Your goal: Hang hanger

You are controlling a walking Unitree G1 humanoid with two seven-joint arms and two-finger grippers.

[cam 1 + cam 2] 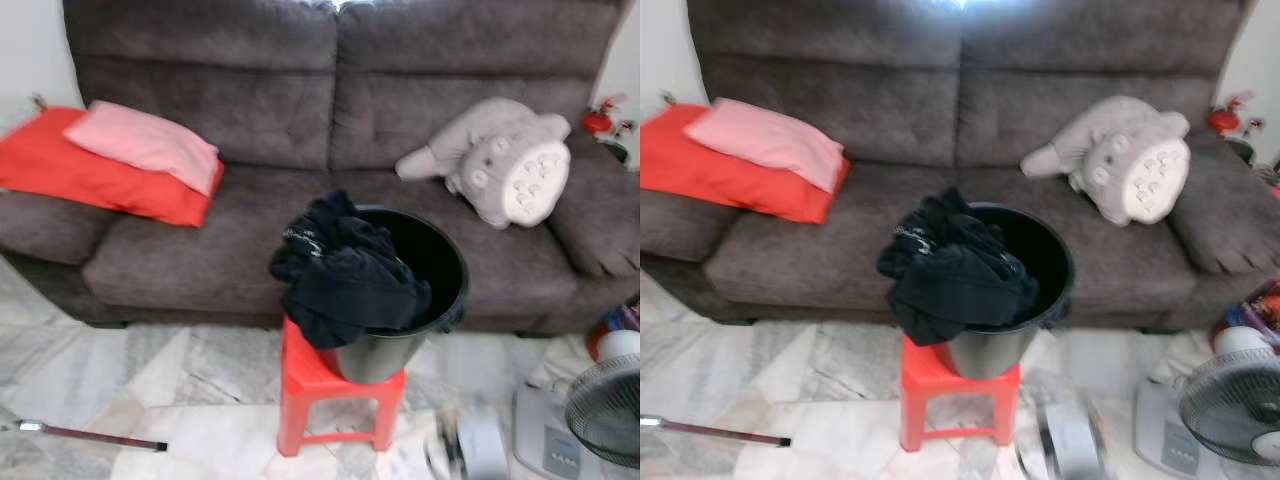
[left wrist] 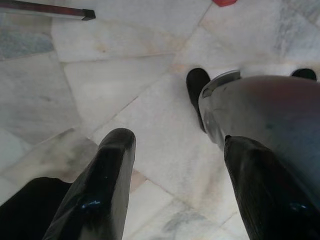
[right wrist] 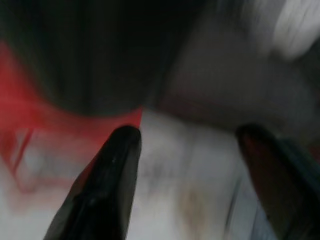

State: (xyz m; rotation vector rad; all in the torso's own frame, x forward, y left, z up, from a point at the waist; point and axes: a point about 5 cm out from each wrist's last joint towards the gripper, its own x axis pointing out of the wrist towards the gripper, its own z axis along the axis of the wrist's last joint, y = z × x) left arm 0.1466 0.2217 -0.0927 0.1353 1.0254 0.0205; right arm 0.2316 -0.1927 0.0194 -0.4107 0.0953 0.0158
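Observation:
A black bucket (image 1: 425,275) stands on a red plastic stool (image 1: 335,400) in front of a grey sofa (image 1: 330,90). Dark clothes (image 1: 345,275) are heaped in it and spill over its near left rim. My left gripper (image 2: 177,142) hangs open over the marble floor (image 2: 125,85), with nothing between its fingers. My right gripper (image 3: 187,132) is open too, low down, facing the red stool (image 3: 30,125) and the bucket's dark underside (image 3: 95,55); that view is blurred. A blurred silver shape (image 1: 460,445) sits low, right of the stool.
On the sofa lie a red pillow (image 1: 90,170), a pink pillow (image 1: 150,145) and a grey plush toy (image 1: 500,160). A thin dark rod (image 1: 90,434) lies on the floor at the left. A standing fan (image 1: 605,410) is at the lower right.

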